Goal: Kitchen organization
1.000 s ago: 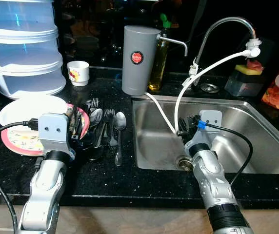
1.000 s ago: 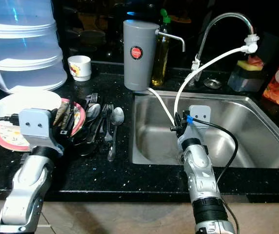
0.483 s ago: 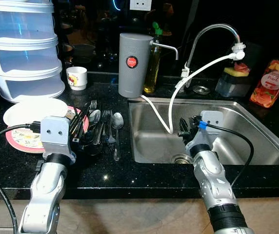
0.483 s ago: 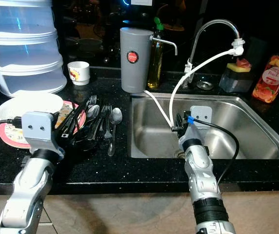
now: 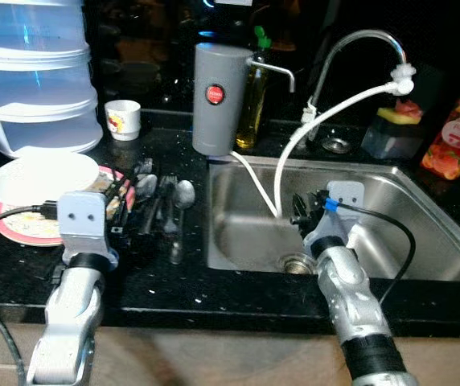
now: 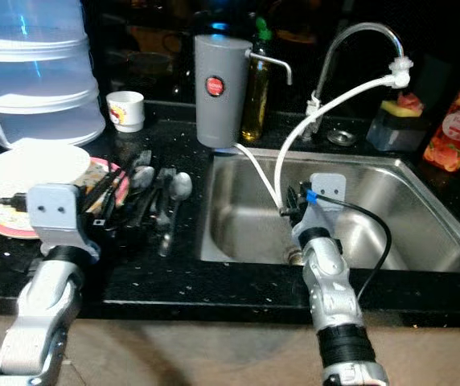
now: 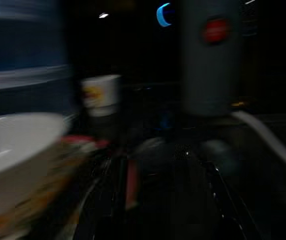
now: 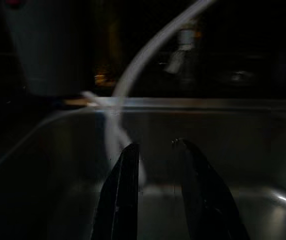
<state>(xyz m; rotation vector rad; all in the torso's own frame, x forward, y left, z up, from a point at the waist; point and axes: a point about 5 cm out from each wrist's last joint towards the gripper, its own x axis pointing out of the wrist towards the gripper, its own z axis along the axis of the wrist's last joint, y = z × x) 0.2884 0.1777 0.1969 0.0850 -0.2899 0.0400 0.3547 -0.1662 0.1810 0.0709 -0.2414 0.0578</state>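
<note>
Right end effector [image 8: 155, 195] hangs above the sink [image 5: 423, 181], fingers slightly apart, nothing between them, white hose [image 5: 282, 173] just ahead. Left end effector [image 5: 121, 217] sits over the cutlery [image 5: 166, 211] on the bench [image 5: 238, 293] left of the sink; wrist view too blurred, can't tell its finger state. White bowl [image 5: 37, 173] sits on a pink plate [image 5: 13, 225] further left.

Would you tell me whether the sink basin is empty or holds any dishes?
Empty of dishes: the sink shows bare steel, with only the white hose hanging in and the right gripper over it.
</note>
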